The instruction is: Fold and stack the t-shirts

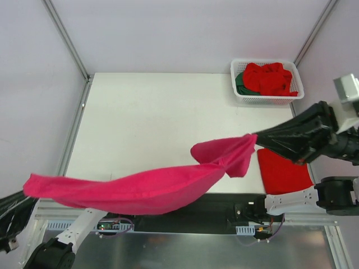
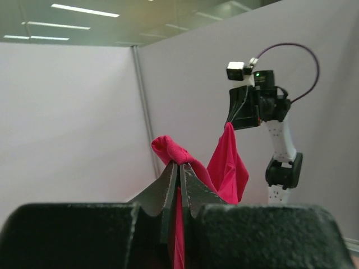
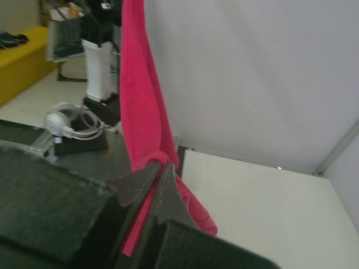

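Magenta t-shirt [image 1: 146, 190] stretched aloft, red t-shirt [image 1: 283, 171] folded flat

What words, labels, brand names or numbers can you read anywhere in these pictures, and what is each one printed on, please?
No readable text anywhere.
The pink t-shirt, the folded red t-shirt and the white basket show no print or label.
The electronics board near the left arm's base is too small to read.

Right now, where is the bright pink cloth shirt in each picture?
Top view: bright pink cloth shirt slung across lower middle, left to right.
Left wrist: centre, rising toward the far arm.
Right wrist: hanging down, left of centre.
Shared landmark: right arm pinching one end.
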{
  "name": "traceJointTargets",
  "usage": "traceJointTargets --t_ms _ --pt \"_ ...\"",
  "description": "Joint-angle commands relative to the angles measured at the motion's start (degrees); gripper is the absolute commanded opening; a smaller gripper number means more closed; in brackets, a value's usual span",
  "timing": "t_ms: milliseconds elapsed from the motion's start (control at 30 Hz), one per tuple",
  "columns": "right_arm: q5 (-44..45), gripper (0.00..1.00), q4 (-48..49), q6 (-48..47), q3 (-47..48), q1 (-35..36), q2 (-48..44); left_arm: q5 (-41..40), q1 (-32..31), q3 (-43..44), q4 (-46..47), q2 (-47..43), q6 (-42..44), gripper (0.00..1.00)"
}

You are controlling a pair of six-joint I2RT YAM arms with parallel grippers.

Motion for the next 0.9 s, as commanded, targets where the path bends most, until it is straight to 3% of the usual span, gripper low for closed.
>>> traceJointTargets --t_ms 0,233,367,433,600,633,700,833,867 --pt "-16.4 0.01 5.3 10.0 -2.6 0.4 -4.8 7.5 -1.6 2.0 4.6 1.5 -6.3 0.0" --pt "-21.1 0.01 7.9 14.7 -4.6 0.4 -5.3 17.0 -2.2 0.6 15.5 1.6 -16.7 0.0" --pt "-14.3 0.01 6.3 11.8 -3.8 0.4 -4.4 17.0 -2.4 -4.3 19.6 1.1 -19.0 0.0" --pt "-7.0 0.01 3.7 7.6 -3.1 0.4 -4.2 13.6 -3.3 -10.6 19.5 0.6 -16.5 0.0" --pt "16.9 0.01 3.8 -3.5 -5.2 0.3 -4.0 0.1 -12.9 -25.7 16.6 0.1 -4.9 0.0" --pt "19.7 0.01 3.8 -4.8 -4.7 0.4 -3.5 -5.7 -14.0 -26.7 15.1 0.4 -3.0 0.0" --pt "26.1 0.01 4.6 -9.8 -4.7 0.3 -1.6 -9.3 -15.3 -28.8 14.6 1.7 1.2 0.0" --pt "32.9 0.01 6.9 -15.0 -6.9 -2.7 2.9 -14.8 -15.4 -30.2 14.5 4.5 5.7 0.0" --pt "28.6 0.01 6.7 -14.2 -7.4 -5.1 3.8 -16.3 -15.4 -30.2 14.6 5.7 6.3 0.0"
